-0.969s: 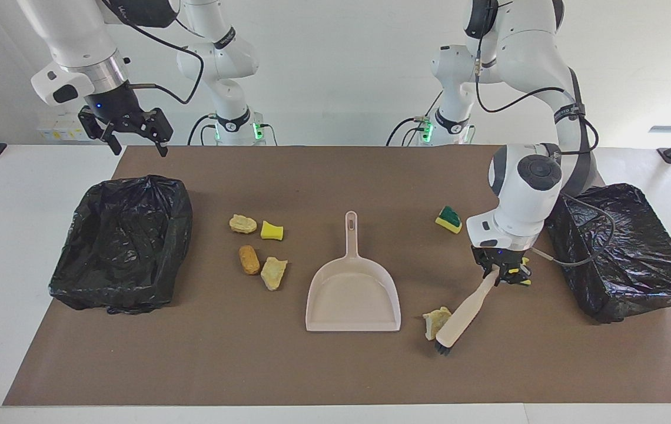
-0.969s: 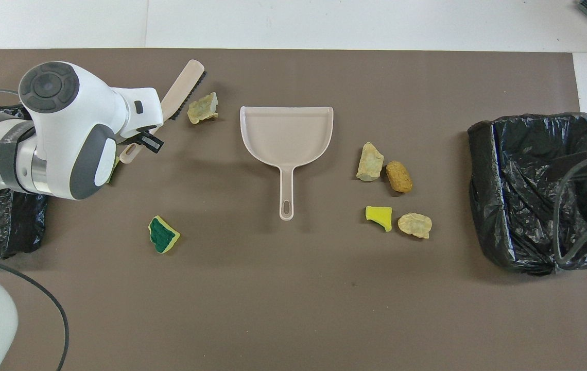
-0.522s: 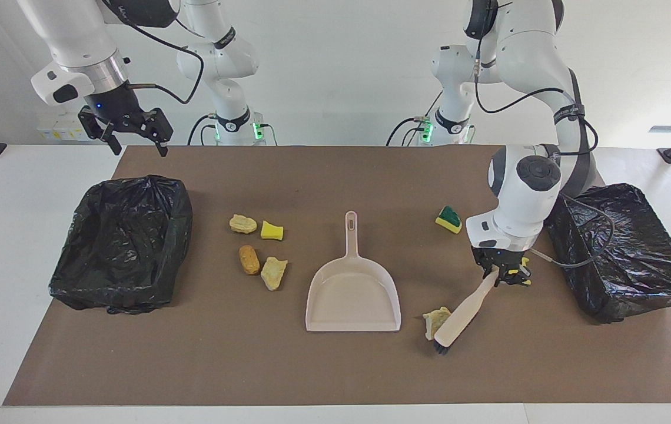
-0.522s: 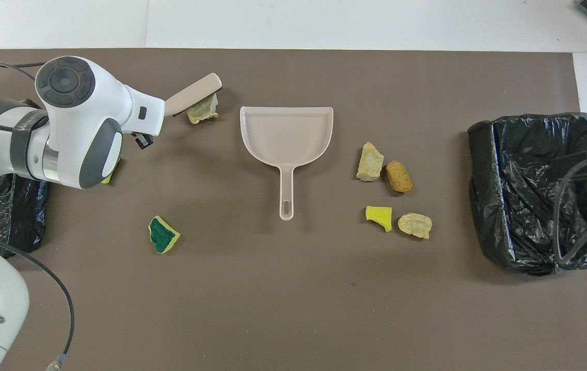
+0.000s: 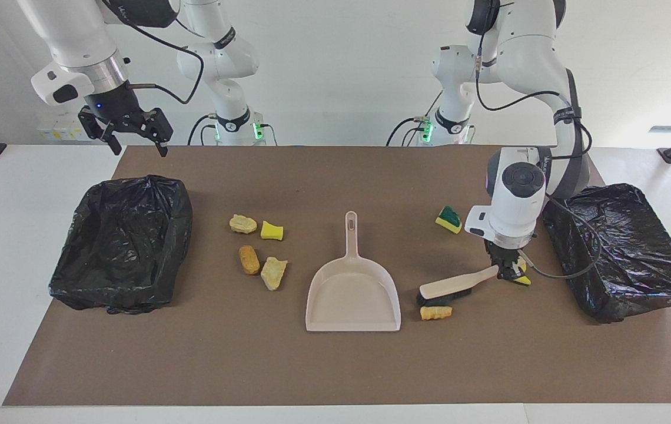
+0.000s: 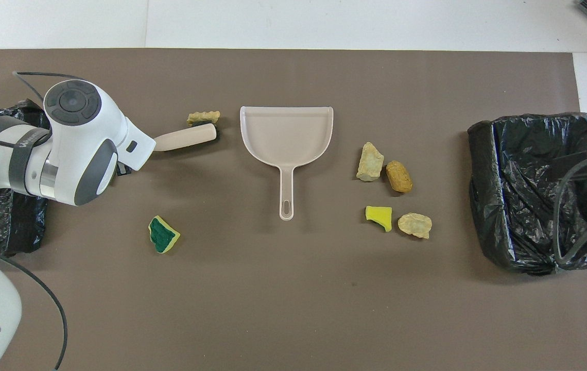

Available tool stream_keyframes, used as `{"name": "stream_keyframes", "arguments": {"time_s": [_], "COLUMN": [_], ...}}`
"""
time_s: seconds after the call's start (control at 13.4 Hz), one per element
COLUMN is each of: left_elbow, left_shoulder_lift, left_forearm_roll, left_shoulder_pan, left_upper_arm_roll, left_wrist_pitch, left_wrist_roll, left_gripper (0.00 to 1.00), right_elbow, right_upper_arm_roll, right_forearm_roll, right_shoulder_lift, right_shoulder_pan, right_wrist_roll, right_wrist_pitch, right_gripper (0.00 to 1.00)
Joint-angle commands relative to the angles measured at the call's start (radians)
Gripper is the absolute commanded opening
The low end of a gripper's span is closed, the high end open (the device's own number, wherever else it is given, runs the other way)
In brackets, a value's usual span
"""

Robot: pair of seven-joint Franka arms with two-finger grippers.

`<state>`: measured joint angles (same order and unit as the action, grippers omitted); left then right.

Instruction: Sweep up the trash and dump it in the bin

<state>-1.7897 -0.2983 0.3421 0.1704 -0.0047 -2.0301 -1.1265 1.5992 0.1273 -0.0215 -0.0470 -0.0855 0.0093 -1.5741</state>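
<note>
One scrap first: with left gripper (image 5: 509,272) clamped on the brush (image 5: 456,287), keep bristles low and nudge the pale trash bit (image 5: 436,312) (at three o'clock of the dustpan (image 5: 353,297), facing view) round into its six o'clock mouth; right gripper (image 5: 140,147) wide, waiting high near the bin (image 5: 123,247).

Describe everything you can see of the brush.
The brush has a smooth beige, plastic-looking back and handle with short black bristles beneath. It is held at a slant, handle raised off the brown mat, beside the dustpan, toward the left arm's end. The left gripper is shut on its handle, and its bristles touch a pale crumbly scrap.
</note>
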Motion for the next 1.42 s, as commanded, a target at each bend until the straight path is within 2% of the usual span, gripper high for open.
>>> {"name": "stream_keyframes", "arguments": {"time_s": [0.0, 0.3, 0.45, 0.75, 0.89, 1.12, 1.34], "left_elbow": [0.019, 0.081, 0.150, 0.214, 0.304, 0.303, 0.181], "left_shoulder_lift": [0.028, -0.027, -0.099, -0.208, -0.287, -0.303, -0.234], "left_forearm_roll": [0.009, -0.064, -0.100, -0.104, -0.098, -0.062, 0.040], "left_shoulder_pan": [-0.017, -0.016, -0.006, -0.002, 0.018, 0.052, 0.044], "left_upper_arm_roll": [-0.006, -0.006, -0.006, -0.008, -0.012, -0.009, -0.009], "left_wrist_pitch": [-0.010, -0.188, -0.196, -0.294, -0.297, -0.283, -0.272], "left_wrist_roll": [-0.009, 0.053, 0.068, 0.089, 0.138, 0.183, 0.137], "left_gripper": [0.00, 0.00, 0.00, 0.00, 0.00, 0.00, 0.00], "right_elbow": [0.031, 0.031, 0.031, 0.031, 0.031, 0.031, 0.031], "right_upper_arm_roll": [-0.006, -0.006, -0.006, -0.006, -0.006, -0.006, -0.012], "right_forearm_roll": [-0.009, -0.009, -0.009, -0.009, -0.009, -0.009, -0.006], "right_shoulder_lift": [-0.027, -0.027, -0.025, -0.025, -0.025, -0.027, -0.028], "right_shoulder_pan": [0.007, 0.007, 0.007, 0.007, 0.007, 0.007, 0.003], "right_wrist_roll": [-0.020, -0.020, -0.020, -0.020, -0.020, -0.023, -0.054], "right_wrist_pitch": [-0.017, -0.017, -0.017, -0.017, -0.017, -0.015, -0.004], "right_gripper": [1.00, 1.00, 1.00, 1.00, 1.00, 1.00, 1.00]}}
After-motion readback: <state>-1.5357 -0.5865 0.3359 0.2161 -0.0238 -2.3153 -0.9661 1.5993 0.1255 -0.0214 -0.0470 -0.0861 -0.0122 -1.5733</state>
